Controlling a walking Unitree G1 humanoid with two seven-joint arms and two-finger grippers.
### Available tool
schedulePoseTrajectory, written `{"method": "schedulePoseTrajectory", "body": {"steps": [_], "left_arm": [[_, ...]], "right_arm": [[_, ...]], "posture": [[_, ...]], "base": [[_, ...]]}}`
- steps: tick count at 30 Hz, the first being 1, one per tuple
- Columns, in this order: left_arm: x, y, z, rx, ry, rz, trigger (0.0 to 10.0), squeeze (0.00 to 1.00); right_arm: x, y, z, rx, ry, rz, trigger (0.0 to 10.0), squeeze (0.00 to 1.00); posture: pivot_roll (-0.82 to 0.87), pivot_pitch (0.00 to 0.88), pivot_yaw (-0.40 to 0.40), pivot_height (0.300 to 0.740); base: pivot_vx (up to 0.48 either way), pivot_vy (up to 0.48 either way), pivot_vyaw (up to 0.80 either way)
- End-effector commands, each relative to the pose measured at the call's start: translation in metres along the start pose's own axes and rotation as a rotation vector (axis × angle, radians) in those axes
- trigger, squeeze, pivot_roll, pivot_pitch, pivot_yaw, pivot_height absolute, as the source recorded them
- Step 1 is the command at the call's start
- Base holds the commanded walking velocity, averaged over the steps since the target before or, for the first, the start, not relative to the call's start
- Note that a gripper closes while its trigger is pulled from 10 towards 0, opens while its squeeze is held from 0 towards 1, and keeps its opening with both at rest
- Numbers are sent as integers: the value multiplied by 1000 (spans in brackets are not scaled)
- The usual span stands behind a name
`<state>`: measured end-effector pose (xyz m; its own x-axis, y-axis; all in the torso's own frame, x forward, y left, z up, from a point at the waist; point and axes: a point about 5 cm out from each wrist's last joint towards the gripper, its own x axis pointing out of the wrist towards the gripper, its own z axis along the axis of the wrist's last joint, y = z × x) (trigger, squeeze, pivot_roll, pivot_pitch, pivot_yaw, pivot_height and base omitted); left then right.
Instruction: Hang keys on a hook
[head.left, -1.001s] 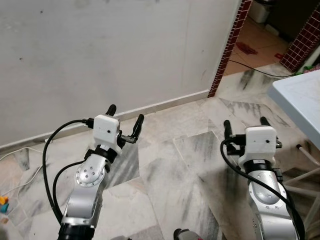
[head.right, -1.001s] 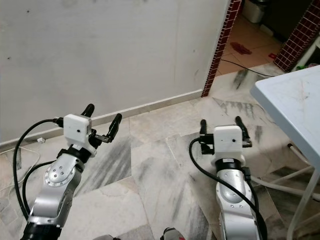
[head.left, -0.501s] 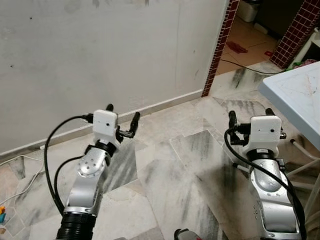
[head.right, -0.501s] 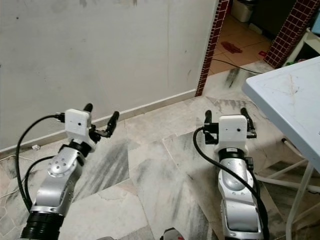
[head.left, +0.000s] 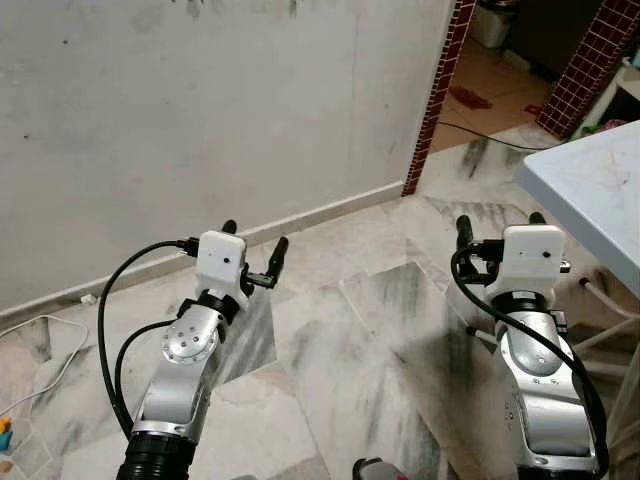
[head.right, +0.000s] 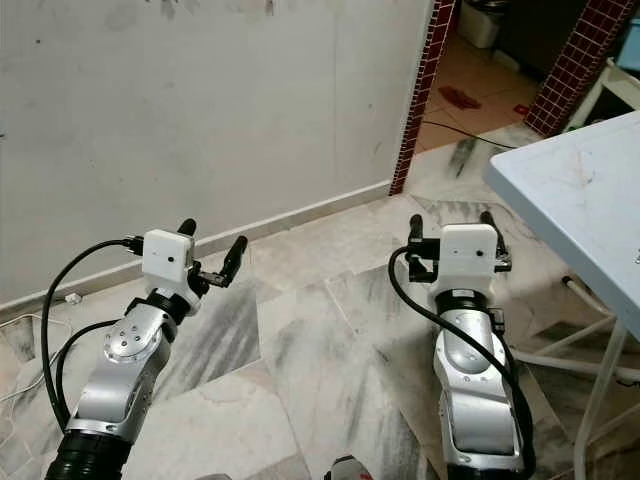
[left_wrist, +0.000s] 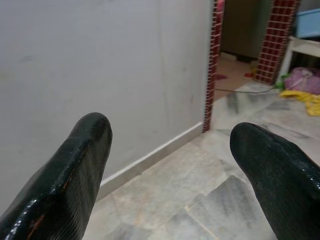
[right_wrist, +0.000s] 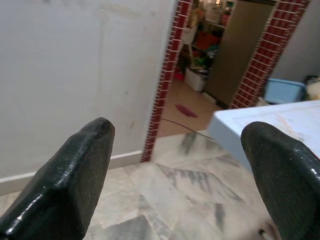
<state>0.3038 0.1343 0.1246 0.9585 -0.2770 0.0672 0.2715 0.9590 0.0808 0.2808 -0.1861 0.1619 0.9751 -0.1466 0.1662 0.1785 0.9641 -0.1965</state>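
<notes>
— While both arms are raised in front of you, where do the tools sit?

— Your left tool (head.left: 253, 254) hangs above the grey marble floor (head.left: 340, 340), on the left of the scene, its two black fingers pointing toward the white wall (head.left: 200, 120) and the pale skirting (head.left: 320, 211) along its foot. Your right tool (head.left: 498, 228) is on the right, just beside the near edge of the light blue tabletop (head.left: 590, 185).

— How do the tools stand?

— Your left tool is spread wide with nothing between its fingers (left_wrist: 75, 170); through the gap you see wall, skirting and floor. Your right tool is spread wide too, holding nothing, its fingers (right_wrist: 70, 175) framing the red-tiled doorway (right_wrist: 165, 85) and a corner of the tabletop.

— And the keys and the hook?

— You cannot make out keys or a hook from these views; I cannot tell where they are.

— What else is around you?

— Far right, the doorway opens onto an orange-tiled room with a black cable (head.left: 490, 135) trailing across its threshold. To the right of the doorway you can see a blue tub (right_wrist: 282, 90) and a yellow cloth (left_wrist: 305, 97) on the floor. A white cord (head.left: 45, 345) lies on the floor at near left, and black cables (head.left: 120, 300) loop from each wrist
</notes>
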Motion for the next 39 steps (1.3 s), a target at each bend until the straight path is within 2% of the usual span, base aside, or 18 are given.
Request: {"method": "schedulePoseTrajectory", "body": {"steps": [1, 10, 16, 39], "left_arm": [[1, 0, 1, 4, -2, 2, 10000, 0], [4, 3, 4, -17, -6, 24, 10000, 0], [6, 10, 3, -18, 8, 88, 10000, 0], [10, 11, 2, -28, 22, 94, 10000, 0]], "right_arm": [[1, -1, -5, 0, 26, -4, 10000, 0], [3, -3, -5, 2, 25, -17, 10000, 0], [4, -3, -4, 4, 22, -23, 10000, 0], [8, 0, -3, 14, 13, -32, 10000, 0]], "posture": [[-139, 153, 49, 740], [-141, 148, 53, 740], [-144, 146, 51, 740], [-137, 138, 57, 740]], "base": [[0, 0, -800], [0, 0, -800], [0, 0, -800], [0, 0, -791]]}}
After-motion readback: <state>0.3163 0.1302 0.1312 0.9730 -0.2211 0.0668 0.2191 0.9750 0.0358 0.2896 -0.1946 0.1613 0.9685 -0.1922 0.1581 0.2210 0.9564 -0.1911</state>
